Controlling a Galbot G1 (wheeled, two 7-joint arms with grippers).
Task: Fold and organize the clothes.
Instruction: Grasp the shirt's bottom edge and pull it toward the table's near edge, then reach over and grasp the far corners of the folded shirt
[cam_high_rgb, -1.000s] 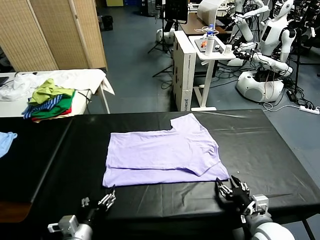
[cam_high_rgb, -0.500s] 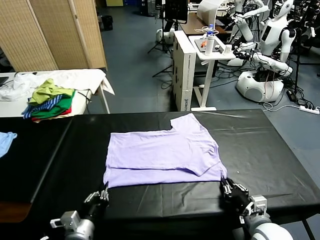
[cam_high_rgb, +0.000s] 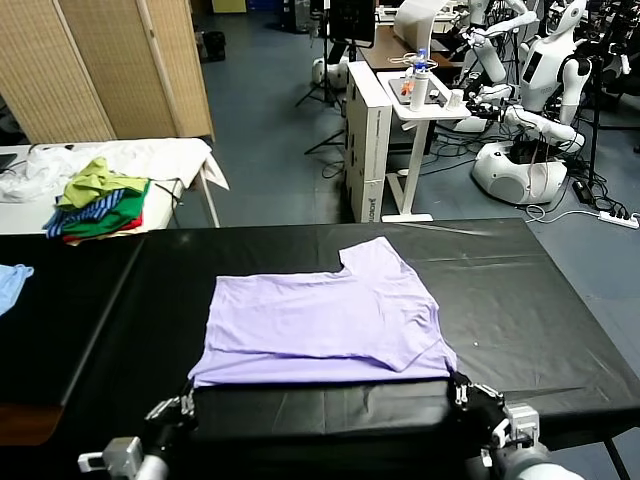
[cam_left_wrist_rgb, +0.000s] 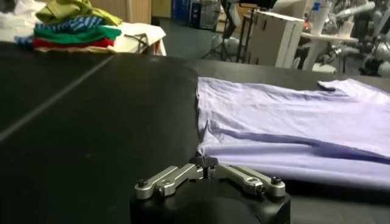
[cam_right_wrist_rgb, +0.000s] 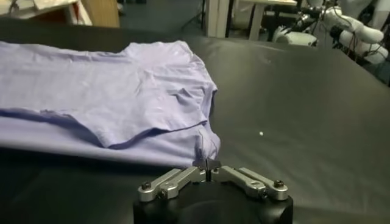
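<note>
- Pinching the near hem, our left gripper (cam_high_rgb: 183, 407) and right gripper (cam_high_rgb: 462, 390) stand closed on the two front corners of the T-shirt (cam_high_rgb: 320, 322), one arm at each.
- We see the shirt's long axis running left to right, its body stretching away from both grippers; any fold goes forward.
- Thin, soft lavender fabric lies double-layered and lightly creased on the smooth black table (cam_high_rgb: 540, 290).
- Far left, the garment pile (cam_high_rgb: 98, 200) sits untouched.

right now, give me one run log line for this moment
stage: gripping hem corners | left gripper: shut on T-shirt near-left corner | right gripper: shut on near-right corner | table: shirt lies flat, partly folded
</note>
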